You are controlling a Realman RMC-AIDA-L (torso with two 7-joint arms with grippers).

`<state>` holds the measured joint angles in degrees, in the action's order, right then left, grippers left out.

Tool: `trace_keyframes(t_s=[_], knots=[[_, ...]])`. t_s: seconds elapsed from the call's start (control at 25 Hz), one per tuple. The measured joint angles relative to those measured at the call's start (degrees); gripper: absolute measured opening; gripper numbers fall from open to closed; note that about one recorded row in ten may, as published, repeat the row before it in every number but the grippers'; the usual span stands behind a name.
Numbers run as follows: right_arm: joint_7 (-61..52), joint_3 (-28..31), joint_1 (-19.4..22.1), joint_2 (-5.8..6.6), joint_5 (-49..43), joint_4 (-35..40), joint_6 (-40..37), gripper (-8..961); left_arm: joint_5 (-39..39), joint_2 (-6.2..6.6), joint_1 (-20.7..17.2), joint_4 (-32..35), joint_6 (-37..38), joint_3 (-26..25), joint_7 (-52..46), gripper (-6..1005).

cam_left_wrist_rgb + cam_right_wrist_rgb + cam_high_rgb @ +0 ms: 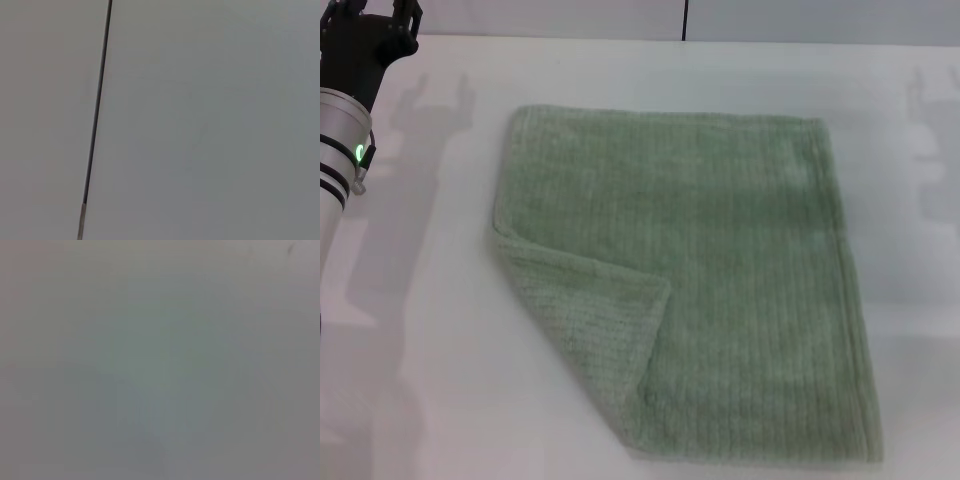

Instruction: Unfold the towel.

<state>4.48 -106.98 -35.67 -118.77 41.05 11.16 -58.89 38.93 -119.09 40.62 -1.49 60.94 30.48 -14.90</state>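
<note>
The pale sage-green towel (720, 270) lies flat on the white table (420, 380) in the head view. Its near-left corner (585, 325) is folded over onto the cloth as a triangular flap; the other three corners lie flat. My left gripper (380, 12) is raised at the far left of the table, well apart from the towel, and is cut off by the picture's top edge. My right gripper is out of view. Neither wrist view shows the towel.
The left arm's silver and black forearm (342, 140) runs down the left edge. The back wall has a dark vertical seam (685, 18), also seen in the left wrist view (97, 100). The right wrist view shows only a plain grey surface.
</note>
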Motion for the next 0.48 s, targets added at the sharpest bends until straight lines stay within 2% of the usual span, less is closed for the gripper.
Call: trace_keyframes(t_s=[0.4, 0.48], knots=[[0.0, 0.1, 0.0, 0.12, -3.6, 3.1, 4.8, 343, 0.0, 0.00, 0.1, 0.2, 0.0, -0.1, 0.1, 533], [0.0, 0.4, 0.7, 0.12, -4.8, 5.5, 7.4, 199, 0.0, 0.02, 0.0, 0.4, 0.0, -0.1, 0.2, 533]])
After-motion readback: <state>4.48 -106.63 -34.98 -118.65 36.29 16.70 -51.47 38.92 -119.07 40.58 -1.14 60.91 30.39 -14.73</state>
